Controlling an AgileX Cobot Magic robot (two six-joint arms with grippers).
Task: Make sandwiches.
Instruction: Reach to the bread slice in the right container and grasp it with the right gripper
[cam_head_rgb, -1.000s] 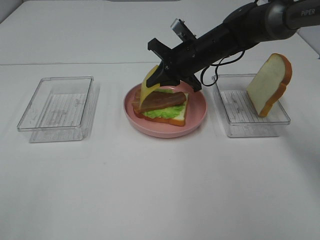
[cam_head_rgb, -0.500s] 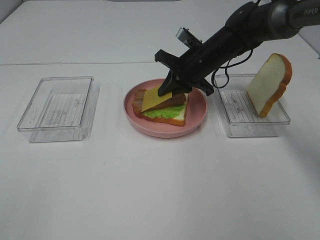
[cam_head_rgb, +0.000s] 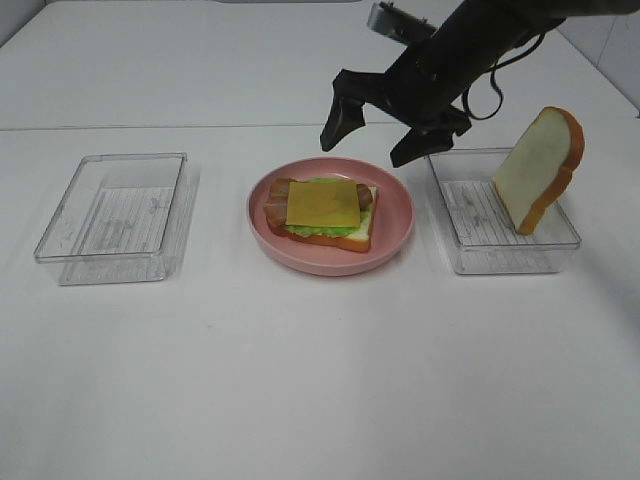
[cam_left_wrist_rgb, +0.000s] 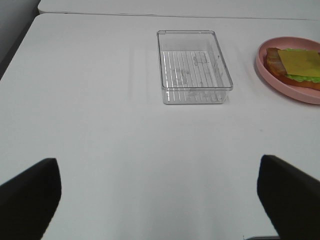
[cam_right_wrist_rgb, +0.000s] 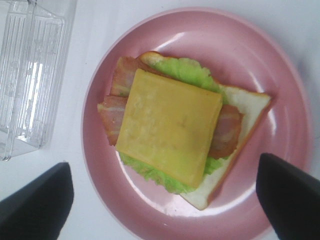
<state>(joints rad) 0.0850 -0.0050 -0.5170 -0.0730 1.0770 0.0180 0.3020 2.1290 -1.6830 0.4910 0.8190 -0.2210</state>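
Note:
The sandwich stack (cam_head_rgb: 320, 212) lies on the pink plate (cam_head_rgb: 395, 235): a bread slice, green lettuce and bacon, with a yellow cheese square (cam_head_rgb: 322, 203) flat on top. My right gripper (cam_head_rgb: 372, 143) hovers open just behind and above the plate, holding nothing. In the right wrist view the cheese (cam_right_wrist_rgb: 170, 127) lies free, and the dark fingertips (cam_right_wrist_rgb: 35, 205) stand far apart on either side of it. A second bread slice (cam_head_rgb: 540, 170) leans upright in the right clear tray (cam_head_rgb: 500, 255). My left gripper (cam_left_wrist_rgb: 160, 200) is open over bare table and does not show in the exterior view.
An empty clear tray (cam_head_rgb: 115, 215) sits left of the plate and also shows in the left wrist view (cam_left_wrist_rgb: 192, 70), with the plate's rim (cam_left_wrist_rgb: 265, 70) beside it. A seam in the table runs behind the trays.
The right gripper lowered the cheese square onto the stack, opened and let it go, then rose up and back. The cheese now lies flat on the bacon.

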